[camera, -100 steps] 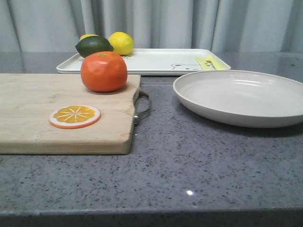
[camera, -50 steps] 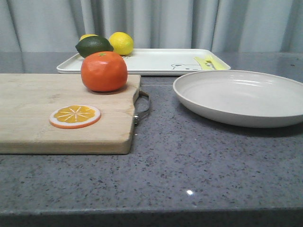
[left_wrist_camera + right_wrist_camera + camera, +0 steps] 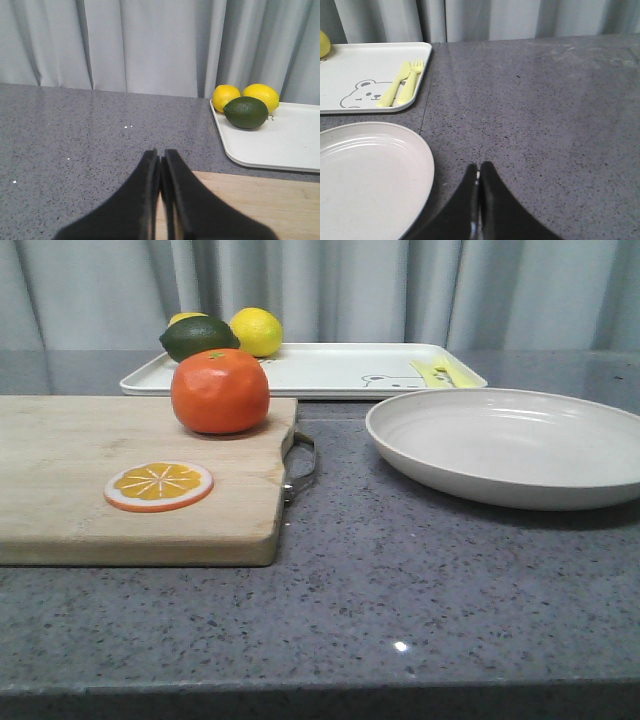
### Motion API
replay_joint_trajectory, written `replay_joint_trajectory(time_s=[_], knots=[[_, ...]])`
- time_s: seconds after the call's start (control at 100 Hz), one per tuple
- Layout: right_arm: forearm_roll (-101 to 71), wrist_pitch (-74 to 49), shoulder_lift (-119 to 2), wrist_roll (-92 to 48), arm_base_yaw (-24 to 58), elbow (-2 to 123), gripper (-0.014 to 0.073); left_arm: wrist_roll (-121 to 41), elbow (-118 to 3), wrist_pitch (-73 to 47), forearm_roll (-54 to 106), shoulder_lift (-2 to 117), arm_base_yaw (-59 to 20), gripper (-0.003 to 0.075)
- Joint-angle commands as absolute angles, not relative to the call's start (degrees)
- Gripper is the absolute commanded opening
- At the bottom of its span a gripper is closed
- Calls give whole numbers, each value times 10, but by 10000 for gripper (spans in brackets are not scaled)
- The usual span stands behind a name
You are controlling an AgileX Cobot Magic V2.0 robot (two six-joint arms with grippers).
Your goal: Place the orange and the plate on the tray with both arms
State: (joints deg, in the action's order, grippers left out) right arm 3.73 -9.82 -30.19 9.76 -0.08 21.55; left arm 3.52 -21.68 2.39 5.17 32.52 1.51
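The orange (image 3: 219,390) sits upright at the far right part of a wooden cutting board (image 3: 70,480). An off-white plate (image 3: 515,445) rests on the counter to its right, and it also shows in the right wrist view as the plate (image 3: 365,175). Behind both lies the white tray (image 3: 330,368) with a bear drawing; tray (image 3: 285,140), tray (image 3: 360,75). My left gripper (image 3: 160,156) is shut and empty over the board's far left edge. My right gripper (image 3: 479,167) is shut and empty, beside the plate's right rim. Neither arm shows in the front view.
Two lemons (image 3: 256,331) and a dark green lime (image 3: 199,337) occupy the tray's left end. A flat orange slice (image 3: 158,486) lies on the board, which has a metal handle (image 3: 300,468). Grey curtains hang behind the speckled counter (image 3: 400,600).
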Motion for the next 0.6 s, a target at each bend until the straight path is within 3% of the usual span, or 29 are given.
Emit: replay_joint_trajectory(time_s=[0.0,0.22,0.31,0.41,0.59], knots=[[39,-53,-307,97,-2,236,-57,36,-239,78,58,336,16,-19],[39,-43,-307,97,-2,236,-57,39,-248,105,30,365,15,-13],[38,-38,-307,97,-2,236,-57,39,-261,103,18,386,15,36],[38,-37,-307,97,-2,236,-57,39,-279,102,18,410,12,158],[38,-37,-307,97,-2,236,-57,39,-318,100,18,456,-17,463]])
